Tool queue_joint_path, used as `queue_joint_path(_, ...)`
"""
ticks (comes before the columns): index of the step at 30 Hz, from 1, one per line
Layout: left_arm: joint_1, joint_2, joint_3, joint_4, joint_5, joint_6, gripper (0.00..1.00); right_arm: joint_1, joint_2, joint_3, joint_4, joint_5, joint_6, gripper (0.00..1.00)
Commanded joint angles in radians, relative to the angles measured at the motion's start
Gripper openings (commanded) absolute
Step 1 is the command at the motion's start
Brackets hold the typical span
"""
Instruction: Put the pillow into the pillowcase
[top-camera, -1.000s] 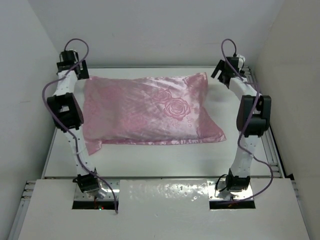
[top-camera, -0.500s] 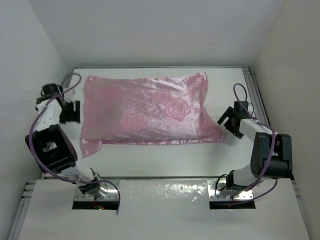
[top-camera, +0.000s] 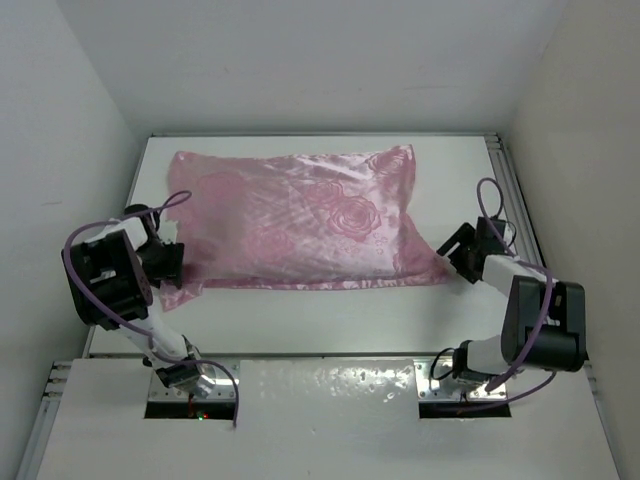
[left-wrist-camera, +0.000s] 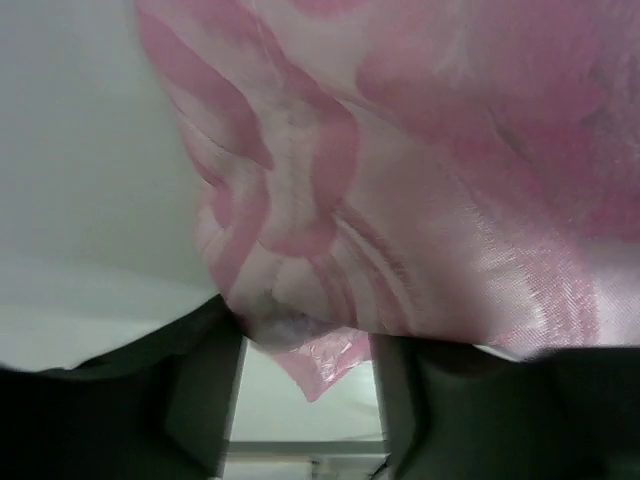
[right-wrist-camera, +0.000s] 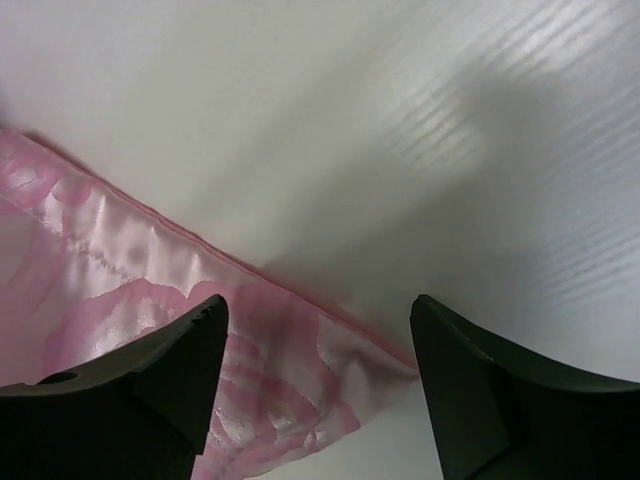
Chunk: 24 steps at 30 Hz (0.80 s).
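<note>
The pink satin pillowcase (top-camera: 300, 220) lies plump and rose-patterned across the far half of the table. The pillow is hidden. My left gripper (top-camera: 172, 262) is at the pillowcase's near-left corner. In the left wrist view the bunched pink corner (left-wrist-camera: 300, 330) fills the gap of the left gripper (left-wrist-camera: 305, 345), touching both dark fingers, with a flap hanging below. My right gripper (top-camera: 452, 258) is at the near-right corner. In the right wrist view that gripper (right-wrist-camera: 318, 305) stands open, its fingers either side of the flat corner (right-wrist-camera: 330, 370) lying on the table.
The white table (top-camera: 330, 320) is boxed in by white walls on the left, right and back. A metal rail (top-camera: 520, 210) runs along its right edge. Both arm bases sit on the near white ledge (top-camera: 320, 400).
Both arms have swung from the far corners down to the pillowcase's near corners. The left jaws have narrowed onto the corner fabric. The right jaws have narrowed a little.
</note>
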Motion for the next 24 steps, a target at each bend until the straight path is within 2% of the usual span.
queue_joint_path(1,-0.007,0.037,0.023,0.092,0.028,-0.02,0.42,-0.03,-0.05,-0.09,-0.007,-0.089,0.071,0.72)
queue_joint_path(3,-0.003,0.028,0.014,0.095,0.031,-0.014,0.19,-0.041,-0.129,-0.126,-0.016,-0.08,0.068,0.74)
queue_joint_path(4,0.006,0.018,0.011,0.096,0.028,-0.008,0.0,-0.043,-0.152,-0.132,-0.026,-0.074,0.051,0.77)
queue_joint_path(6,0.023,-0.007,0.002,0.101,0.012,0.001,0.0,-0.043,-0.201,-0.129,-0.056,-0.068,0.025,0.83)
queue_joint_path(10,0.057,-0.047,-0.001,0.112,-0.082,0.03,0.0,-0.03,-0.216,-0.071,-0.166,-0.075,-0.079,0.84)
queue_joint_path(13,0.056,-0.078,0.0,0.104,-0.098,0.044,0.0,-0.009,-0.238,-0.081,-0.167,-0.118,-0.105,0.85)
queue_joint_path(18,0.04,-0.096,0.013,0.092,-0.083,0.038,0.0,0.023,-0.216,-0.124,-0.144,-0.176,-0.043,0.88)
queue_joint_path(20,0.036,-0.093,0.03,0.078,-0.077,0.04,0.0,0.039,-0.186,-0.137,-0.115,-0.206,-0.007,0.87)
queue_joint_path(23,0.037,-0.093,0.049,0.067,-0.078,0.043,0.0,0.066,-0.172,-0.169,-0.069,-0.206,0.017,0.8)
queue_joint_path(24,0.037,-0.093,0.051,0.069,-0.084,0.043,0.0,0.066,-0.166,-0.178,-0.056,-0.207,0.04,0.66)
